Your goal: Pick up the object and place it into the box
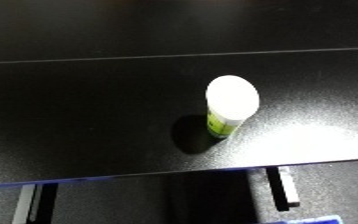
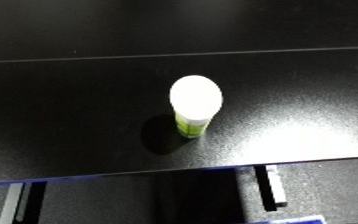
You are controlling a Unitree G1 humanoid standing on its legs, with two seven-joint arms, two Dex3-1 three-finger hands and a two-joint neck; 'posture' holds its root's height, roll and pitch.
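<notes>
Bottle (image 1: pixel 229 106) with white cap, green label: upright, frame centre, on black table (image 1: pixel 87 110).
Neither hand visible; finger state cannot be told.

The pictures show little of the place: it looks like a plain work or test bench rather than a home or kitchen, though which sort of room cannot be told. A bare black tabletop (image 1: pixel 87 110) fills nearly the whole view, with a thin seam line (image 1: pixel 158 56) running across it and bright light glaring off its surface at the right. Below its front edge stand a pale frame leg (image 1: pixel 23 202) and a dark bracket (image 2: pixel 269 187).
</notes>
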